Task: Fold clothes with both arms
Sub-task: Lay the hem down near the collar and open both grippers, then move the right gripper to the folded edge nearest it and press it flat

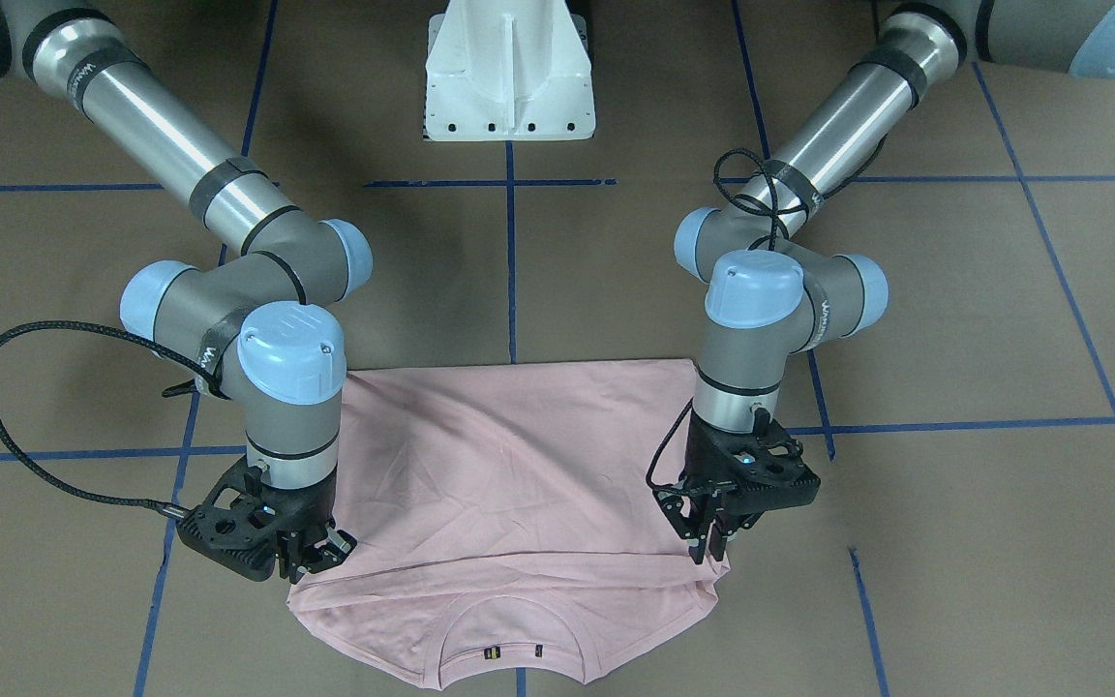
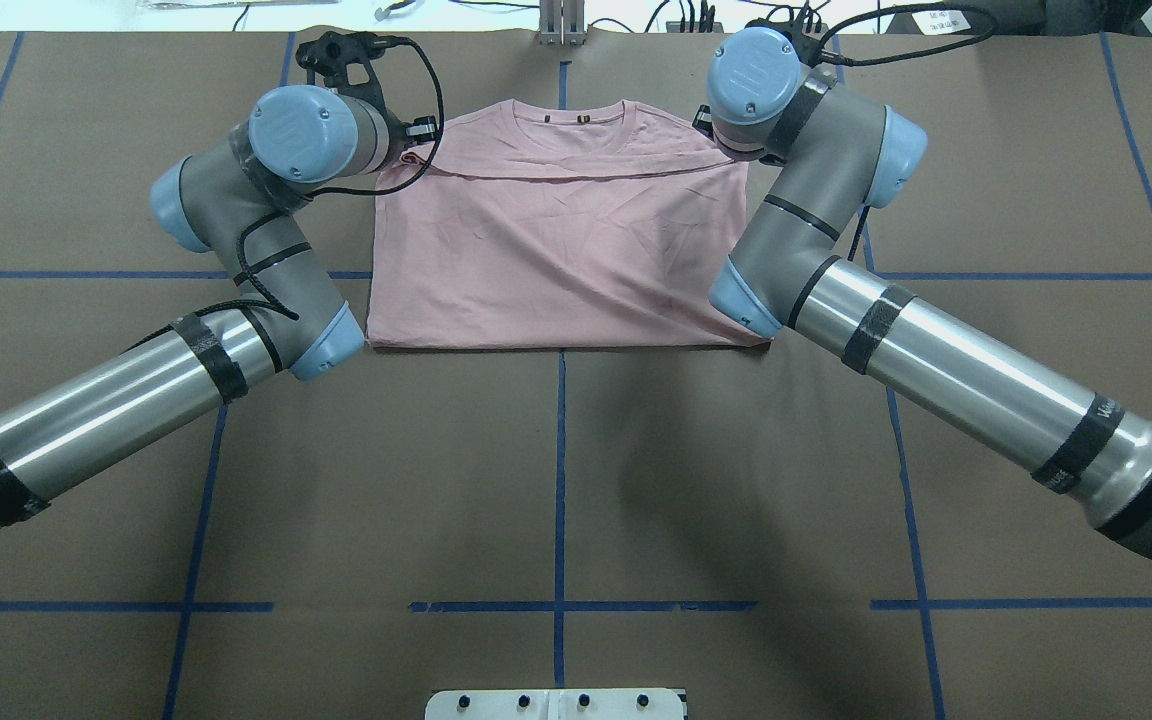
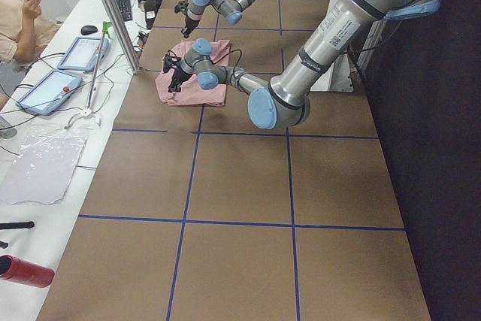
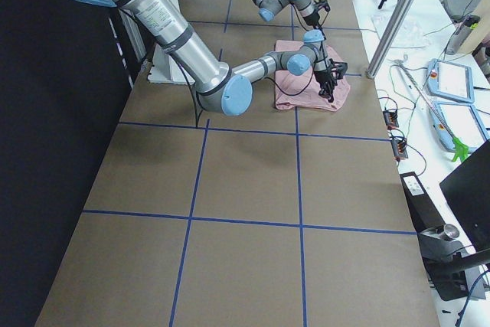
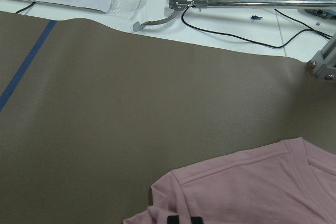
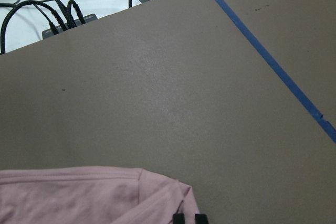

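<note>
T-shirt (image 1: 519, 465), folded-over edge being released by left gripper (image 1: 709, 552) and right gripper (image 1: 320, 560); likely risk: uneven release dragging fold askew, cloth clinging to jaws

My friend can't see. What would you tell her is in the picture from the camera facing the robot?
A pink T-shirt lies folded on a brown table marked with blue tape lines. The robot's left gripper, on the picture's right, is down at one end of the folded-over edge, and the right gripper is at the other.
</note>
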